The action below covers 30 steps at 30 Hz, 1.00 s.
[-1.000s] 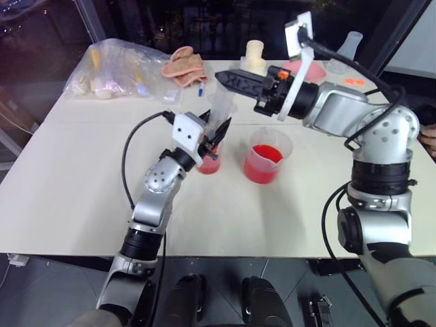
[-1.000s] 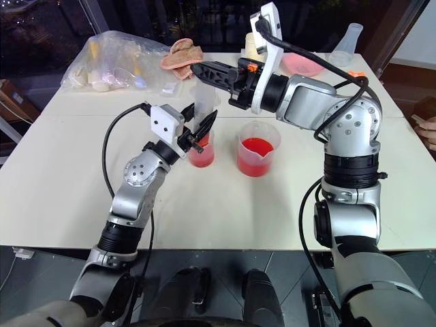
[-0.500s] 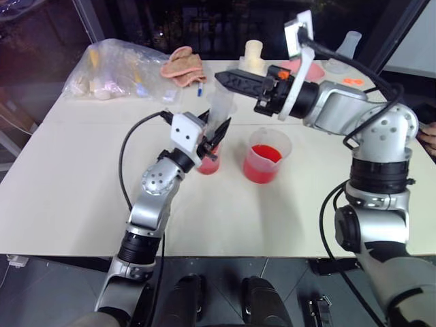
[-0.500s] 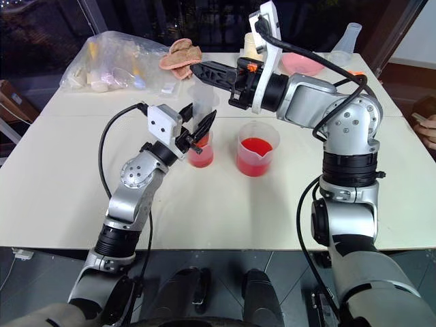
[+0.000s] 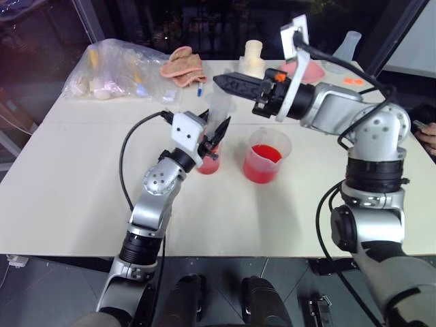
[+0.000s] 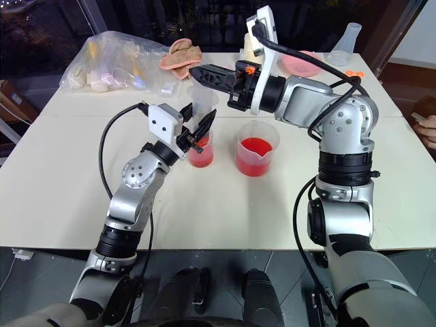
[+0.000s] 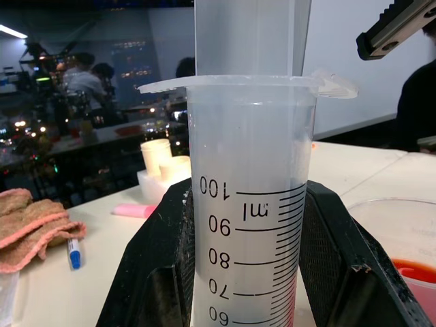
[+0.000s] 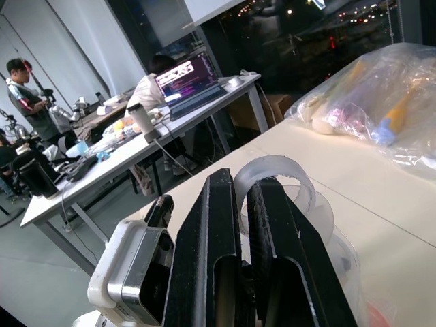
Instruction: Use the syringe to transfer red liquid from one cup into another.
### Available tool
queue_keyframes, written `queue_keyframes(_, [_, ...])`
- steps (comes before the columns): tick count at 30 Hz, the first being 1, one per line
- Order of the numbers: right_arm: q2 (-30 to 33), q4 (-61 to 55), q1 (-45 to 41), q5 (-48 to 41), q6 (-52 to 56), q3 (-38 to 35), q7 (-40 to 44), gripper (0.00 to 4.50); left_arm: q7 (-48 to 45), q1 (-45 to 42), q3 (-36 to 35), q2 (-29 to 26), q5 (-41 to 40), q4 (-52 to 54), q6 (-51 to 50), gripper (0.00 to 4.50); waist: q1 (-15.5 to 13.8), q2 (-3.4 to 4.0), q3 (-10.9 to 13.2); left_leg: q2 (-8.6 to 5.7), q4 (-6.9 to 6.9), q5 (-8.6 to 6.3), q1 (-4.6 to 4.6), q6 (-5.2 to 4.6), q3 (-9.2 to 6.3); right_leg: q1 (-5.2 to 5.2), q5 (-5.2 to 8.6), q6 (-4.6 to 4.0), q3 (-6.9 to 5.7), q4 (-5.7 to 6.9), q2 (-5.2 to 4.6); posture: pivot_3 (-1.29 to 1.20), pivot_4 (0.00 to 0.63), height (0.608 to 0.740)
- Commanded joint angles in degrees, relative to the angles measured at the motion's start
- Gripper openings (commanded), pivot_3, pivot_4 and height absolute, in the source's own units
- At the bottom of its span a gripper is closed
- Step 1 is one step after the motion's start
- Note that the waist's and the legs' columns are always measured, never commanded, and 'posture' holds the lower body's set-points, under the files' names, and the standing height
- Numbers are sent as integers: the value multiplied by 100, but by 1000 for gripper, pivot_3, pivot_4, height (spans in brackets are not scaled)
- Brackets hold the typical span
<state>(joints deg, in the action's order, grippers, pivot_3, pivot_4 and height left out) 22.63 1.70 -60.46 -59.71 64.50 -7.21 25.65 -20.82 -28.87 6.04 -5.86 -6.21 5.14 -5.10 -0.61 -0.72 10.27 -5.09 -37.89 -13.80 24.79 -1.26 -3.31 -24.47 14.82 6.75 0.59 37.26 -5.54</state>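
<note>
Bimanual syringe transfer, discharge phase. The left gripper point(image 6: 198, 133) is clenched on the barrel of the syringe point(image 5: 219, 109), holding it nearly upright, its long axis running from the smaller cup point(image 6: 201, 151) below to the plunger head above; the left wrist view shows both black fingers point(image 7: 158, 272) pressed against the graduated barrel just beneath its flange. The lower end of the syringe dips into the smaller cup, which already holds red liquid point(image 6: 200, 159); the orange tip cannot be made out. The larger beaker point(image 5: 267, 155), also holding red liquid, stands just beside the smaller cup on the robot's right, on the white table point(image 5: 82, 177). The right gripper point(image 6: 197, 72) reaches in nearly level from the right, its fingers closed together with nothing between them, their tips over the clear plunger head, as the right wrist view shows; whether they touch it cannot be told. The governing relation is thus vertical: the plunger lies directly beneath the right fingertips, along the syringe's own axis. Judged from this arrangement, the coming move is a downward press by the right arm, kept in line with the barrel so the left grip is not levered sideways.
</note>
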Motion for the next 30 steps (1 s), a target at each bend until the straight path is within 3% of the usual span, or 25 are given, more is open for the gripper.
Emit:
queue_keyframes(1, [-167,-67,157,-11,338,269,133,40,118,-216,9,95,-19,553,97,1512,-1,0,0,0,0,0,0,0,0,0,0,0,0,0,0,0,150,740])
queue_keyframes(30, [-522,-191,551,317,497,404,257,40,188,-382,-129,107,-47,694,-70,1512,1,0,0,0,1,0,0,1,0,-1,0,0,0,0,0,0,150,740])
